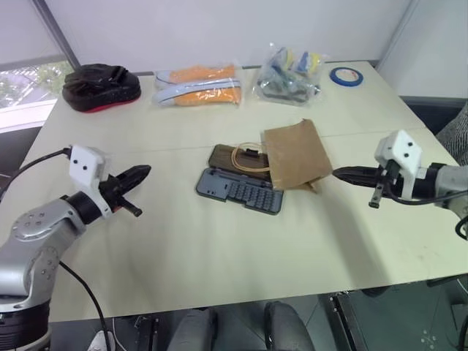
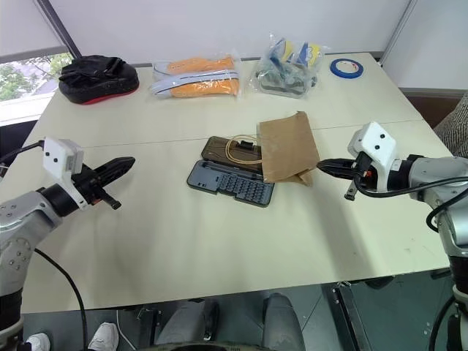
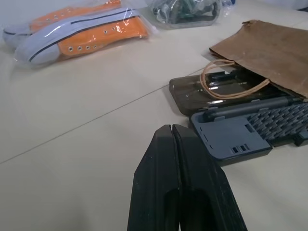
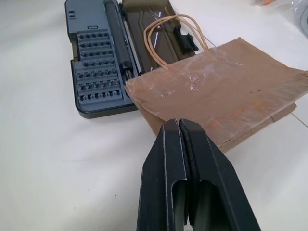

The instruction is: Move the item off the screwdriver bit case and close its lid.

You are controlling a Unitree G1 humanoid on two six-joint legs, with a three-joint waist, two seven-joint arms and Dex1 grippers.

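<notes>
1. The left tool [image 1: 144,172], at the left of the head-camera frame, has its two black fingers pressed flat together and holds nothing; it hangs over bare table [image 1: 219,248], well apart from the case.
2. The right tool [image 2: 324,165], at the right of the frame, is likewise fully closed and empty, its tip just beside the near right corner of the brown paper bag [image 2: 287,146]; whether it touches the bag cannot be told.
3. The screwdriver bit case [image 1: 241,190] lies open at the centre of the frame, its grey-blue bit tray nearest the camera and its brownish lid [image 1: 228,156] flat behind it.
4. The bag rests across the right end of the open case, its tan loop handles [image 4: 168,36] draped on the lid.
</notes>
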